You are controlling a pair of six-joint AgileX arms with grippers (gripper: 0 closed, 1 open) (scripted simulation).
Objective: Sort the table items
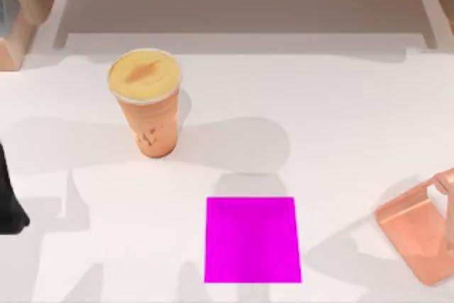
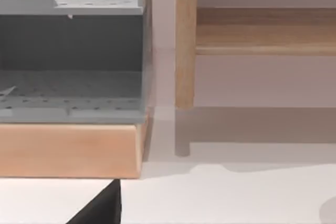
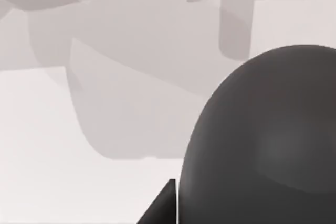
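At the left edge of the surface (image 1: 340,104) the left arm (image 1: 8,200) is seen, apparently idle. The left gripper (image 2: 100,208) is pointed at a grey rack (image 2: 71,56) on a wooden base beyond the surface's far side. Whether this gripper is released or clenched cannot be told.

The cup (image 1: 147,104) is stood upright, far and left of centre, touched by nothing. The magenta square (image 1: 252,240) is laid flat, near and central, with nothing on it. A copper stand (image 1: 418,235) is placed near the right edge.

The mouse (image 3: 262,140) is seen very close to the right gripper (image 3: 160,205), over the surface. Whether it is grasped or only approached cannot be told.

The step in hand is judged to be the handling of the mouse by the right arm. For it to be done well, the mouse should be taken across its narrow sides, since its domed back is likely to be slippery. It should be kept level while carried. The stand should be given room, and the cup should not be brushed, being tall and easily tipped.
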